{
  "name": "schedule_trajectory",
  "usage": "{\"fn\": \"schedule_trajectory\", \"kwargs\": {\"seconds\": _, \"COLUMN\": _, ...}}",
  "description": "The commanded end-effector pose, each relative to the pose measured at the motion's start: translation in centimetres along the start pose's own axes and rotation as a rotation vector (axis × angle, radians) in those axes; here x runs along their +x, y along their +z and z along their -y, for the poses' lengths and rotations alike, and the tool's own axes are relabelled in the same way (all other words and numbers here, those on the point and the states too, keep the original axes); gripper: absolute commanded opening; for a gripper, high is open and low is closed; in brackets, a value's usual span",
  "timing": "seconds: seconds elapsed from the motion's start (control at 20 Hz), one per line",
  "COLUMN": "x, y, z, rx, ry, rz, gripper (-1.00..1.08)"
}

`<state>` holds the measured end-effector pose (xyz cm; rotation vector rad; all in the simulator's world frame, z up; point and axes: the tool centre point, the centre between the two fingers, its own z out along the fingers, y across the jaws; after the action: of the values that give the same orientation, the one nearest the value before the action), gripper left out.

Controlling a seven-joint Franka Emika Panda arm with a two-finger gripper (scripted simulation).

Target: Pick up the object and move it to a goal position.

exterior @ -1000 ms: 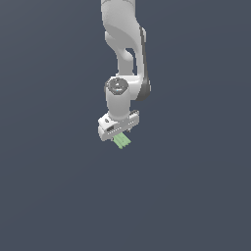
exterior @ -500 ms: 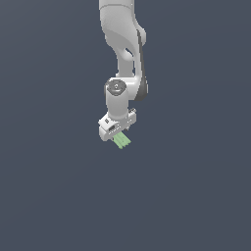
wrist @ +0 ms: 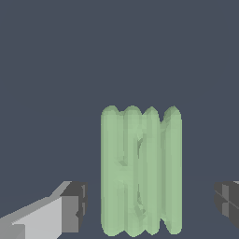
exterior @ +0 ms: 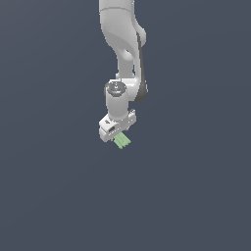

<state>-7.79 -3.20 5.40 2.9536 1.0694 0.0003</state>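
We're looking at a plain dark slate-blue desk (exterior: 59, 186), and nothing lies on it near the work spot except the one piece we care about. The white arm (exterior: 122, 44) comes down from the top of the exterior view, and its gripper (exterior: 117, 133) hangs right over the object (exterior: 122, 141), covering part of it there, so only a pale-green corner pokes out below the white body. From the wrist view we get it properly: the object (wrist: 140, 172) is a flat block of four rounded ridges joined side by side, soft green, mottled along the middle. It lies between the two dark fingertips (wrist: 77, 205), with desk showing on both sides, so we call the gripper spread apart and touching nothing.
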Motion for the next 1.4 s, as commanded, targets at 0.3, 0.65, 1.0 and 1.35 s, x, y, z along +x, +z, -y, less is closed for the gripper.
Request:
{"fn": "schedule_trajectory", "kwargs": {"seconds": 0.3, "x": -0.1, "y": 3.5, "z": 0.1, "rx": 0.0, "ry": -0.003, "rz": 0.0, "gripper": 1.0}}
{"fn": "schedule_trajectory", "kwargs": {"seconds": 0.65, "x": -0.1, "y": 4.4, "z": 0.1, "rx": 0.0, "ry": -0.004, "rz": 0.0, "gripper": -1.0}}
{"fn": "schedule_trajectory", "kwargs": {"seconds": 1.0, "x": -0.1, "y": 4.4, "z": 0.1, "rx": 0.0, "ry": -0.004, "rz": 0.0, "gripper": -1.0}}
{"fn": "schedule_trajectory", "kwargs": {"seconds": 1.35, "x": 0.1, "y": 3.9, "z": 0.0, "rx": -0.001, "ry": -0.004, "rz": 0.0, "gripper": -1.0}}
